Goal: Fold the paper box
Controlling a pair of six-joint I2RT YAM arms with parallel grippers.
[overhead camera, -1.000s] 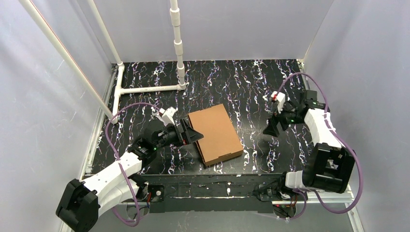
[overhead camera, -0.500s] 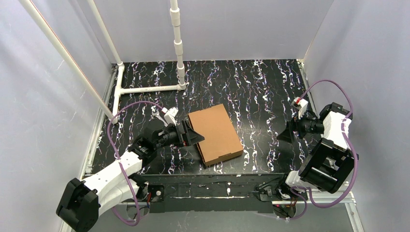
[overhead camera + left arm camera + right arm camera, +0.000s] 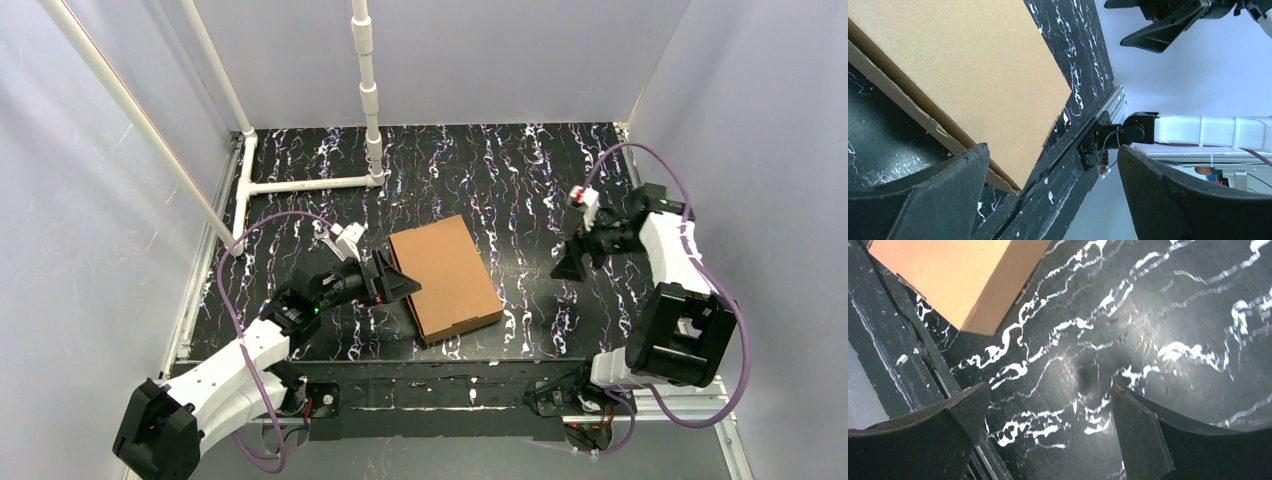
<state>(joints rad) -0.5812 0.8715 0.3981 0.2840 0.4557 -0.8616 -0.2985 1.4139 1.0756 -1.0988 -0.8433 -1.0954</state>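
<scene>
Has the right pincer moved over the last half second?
Yes. The right pincer moved left, away from the right wall, toward the unmoved paper box.

paper box: 1 (brown cardboard) | grippers: 2, left gripper and right gripper | table: 1

In the top view the left arm stretches low from its base at 7 o'clock toward 2 o'clock, and the left gripper faces 3 o'clock with jaws spread wide. The right arm rises from 5 o'clock and folds back toward 9 o'clock. The right gripper tilts downward with jaws wide apart.
</scene>
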